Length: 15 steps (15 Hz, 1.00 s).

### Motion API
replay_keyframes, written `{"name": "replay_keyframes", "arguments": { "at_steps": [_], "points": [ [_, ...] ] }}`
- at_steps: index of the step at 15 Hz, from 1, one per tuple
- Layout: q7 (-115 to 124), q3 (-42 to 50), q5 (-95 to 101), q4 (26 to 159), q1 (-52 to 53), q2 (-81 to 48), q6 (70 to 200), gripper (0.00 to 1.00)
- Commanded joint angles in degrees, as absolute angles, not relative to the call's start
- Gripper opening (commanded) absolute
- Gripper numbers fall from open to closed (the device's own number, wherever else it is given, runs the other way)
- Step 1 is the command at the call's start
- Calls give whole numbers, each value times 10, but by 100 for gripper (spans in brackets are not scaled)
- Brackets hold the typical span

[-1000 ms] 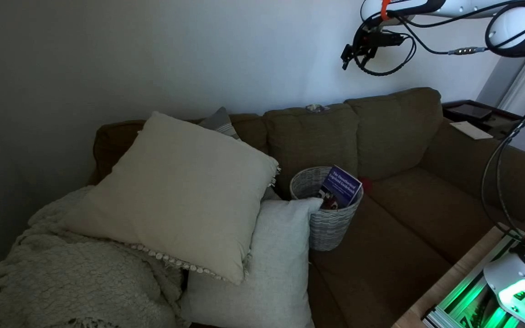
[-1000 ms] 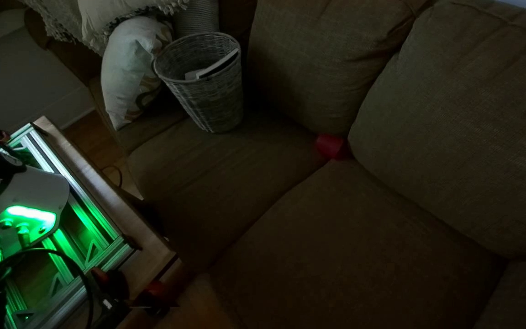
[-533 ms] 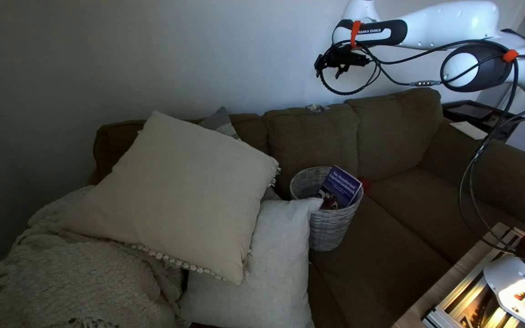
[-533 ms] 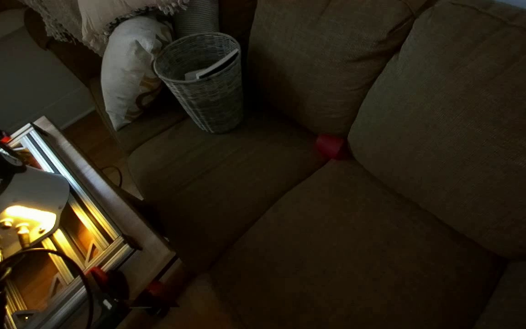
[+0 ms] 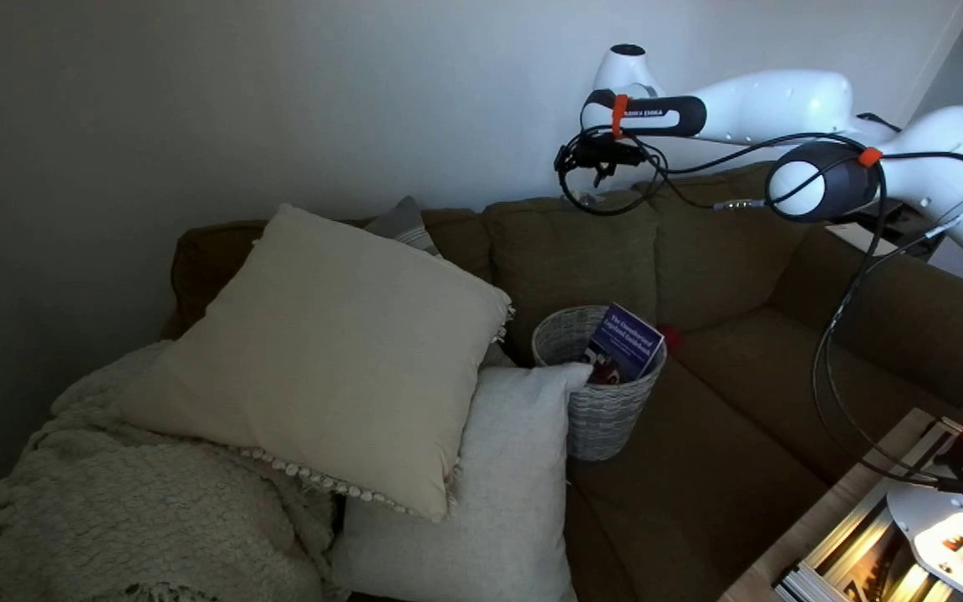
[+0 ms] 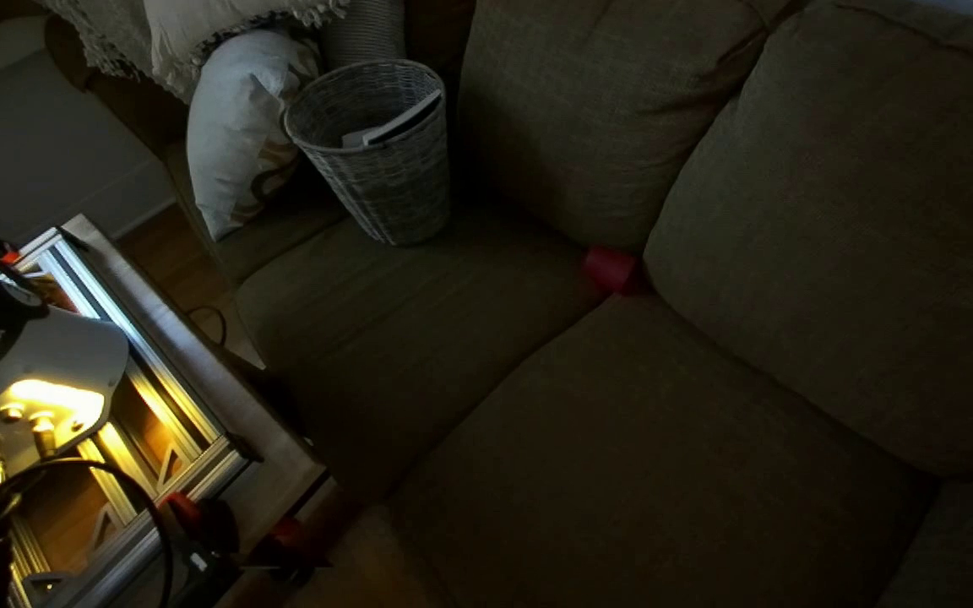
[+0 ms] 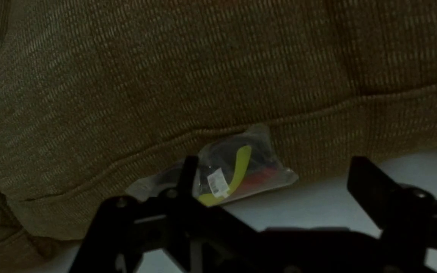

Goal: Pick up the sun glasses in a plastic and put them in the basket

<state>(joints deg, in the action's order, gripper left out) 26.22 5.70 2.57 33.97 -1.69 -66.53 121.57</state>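
Behind the brown couch (image 5: 715,276) we saw a pale wall (image 5: 239,100). Up on the top edge of the couch's back, next to that wall, lay a clear plastic bag (image 7: 220,157) with the sunglasses (image 7: 239,172) in it. We could make out a curved yellow part, a red part and a white label (image 7: 217,182). Our robot arm (image 5: 770,104) reached across, and its jaws hung in the air over the couch back, near the bag. They were spread wide apart and held nothing. One black finger (image 7: 188,176) hid a bit of the bag from us in the wrist view. Well below, on the seat (image 5: 690,485), stood the round grey woven basket (image 5: 607,422), with a purple guidebook (image 5: 625,341) leaning inside. We saw a white pillow (image 5: 498,493) just beside the basket, but could not tell if they touched. A big cream pillow (image 5: 331,351) rested partly on a fluffy blanket (image 5: 147,502).
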Motion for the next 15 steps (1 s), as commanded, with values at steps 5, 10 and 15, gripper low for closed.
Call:
{"name": "replay_keyframes", "arguments": {
  "at_steps": [5,10,15],
  "points": [
    [404,129,71,315,7,-697,1265,100],
    [465,153,75,304,23,-734,1284,93],
    [499,180,85,294,24,-759,1311,91]
  ]
}}
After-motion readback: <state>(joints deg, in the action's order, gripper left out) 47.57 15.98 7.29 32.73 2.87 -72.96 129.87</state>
